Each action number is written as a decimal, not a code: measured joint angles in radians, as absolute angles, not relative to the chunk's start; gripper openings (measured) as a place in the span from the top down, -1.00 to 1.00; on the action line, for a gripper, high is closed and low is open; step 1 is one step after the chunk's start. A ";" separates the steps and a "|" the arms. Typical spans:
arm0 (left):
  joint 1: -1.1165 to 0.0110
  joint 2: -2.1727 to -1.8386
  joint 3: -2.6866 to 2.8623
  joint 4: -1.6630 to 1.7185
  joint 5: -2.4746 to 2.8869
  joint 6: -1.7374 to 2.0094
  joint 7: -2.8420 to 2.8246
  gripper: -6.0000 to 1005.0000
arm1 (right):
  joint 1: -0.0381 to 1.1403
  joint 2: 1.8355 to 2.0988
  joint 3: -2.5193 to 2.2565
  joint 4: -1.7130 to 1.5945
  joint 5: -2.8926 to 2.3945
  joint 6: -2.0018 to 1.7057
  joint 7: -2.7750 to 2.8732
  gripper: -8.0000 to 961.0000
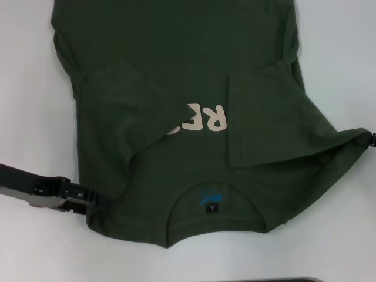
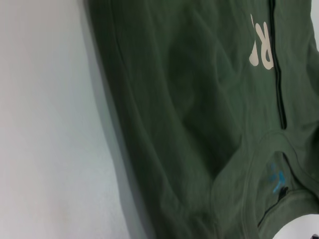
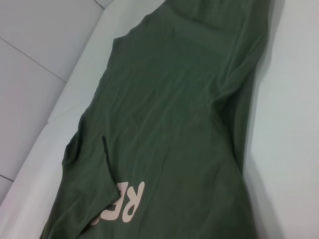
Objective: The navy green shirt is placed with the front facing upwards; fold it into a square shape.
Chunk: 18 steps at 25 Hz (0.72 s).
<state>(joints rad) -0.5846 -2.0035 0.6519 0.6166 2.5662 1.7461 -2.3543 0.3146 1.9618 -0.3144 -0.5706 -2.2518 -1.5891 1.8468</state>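
A: Navy green shirt — one item, spread on the white table, front up, collar at the end nearest the robot. Location against the grippers?

B: Left gripper lies low on the table at the shirt's left shoulder edge, fingertips touching or just under the cloth; the collar sits off to its inner side, the chest beyond it. Jaws: cannot tell — the tips run into the fabric.

A: And the other side?

B: Right gripper shows only as a dark tip at the picture's edge, right at the outer point of the right shoulder fold. Closed.

A: Condition of the garment?

B: Both sleeves are turned inward over the chest. Left sleeve covers the end of the cream lettering; right sleeve lies beside it, its edge next to the "R". Only "RE" reads clearly.

A: Markings?

B: Small black tag inside the collar, blue print just above it. Left wrist view repeats collar, tag and one letter; right wrist view shows the shirt's body running away from that gripper, lettering nearest.
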 joint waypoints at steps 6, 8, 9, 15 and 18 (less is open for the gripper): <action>-0.588 -2.004 0.652 0.617 2.566 1.745 -2.355 -0.59 | 0.317 1.961 -0.314 -0.571 -2.252 -1.588 1.847 0.98; -0.589 -2.006 0.653 0.617 2.566 1.745 -2.356 -0.45 | 0.318 1.961 -0.314 -0.571 -2.252 -1.587 1.847 0.98; -0.589 -2.006 0.653 0.616 2.566 1.744 -2.356 -0.39 | 0.319 1.961 -0.314 -0.571 -2.252 -1.587 1.847 0.98; -0.589 -2.007 0.654 0.616 2.566 1.740 -2.360 -0.32 | 0.319 1.960 -0.314 -0.571 -2.252 -1.585 1.847 0.98; -0.588 -2.012 0.655 0.620 2.583 1.722 -2.365 -0.31 | 0.319 1.960 -0.314 -0.571 -2.252 -1.585 1.847 0.98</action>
<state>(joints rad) -0.5885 -2.0115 0.6552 0.6202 2.5827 1.7220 -2.3647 0.3191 1.9601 -0.3144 -0.5706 -2.2519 -1.5846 1.8468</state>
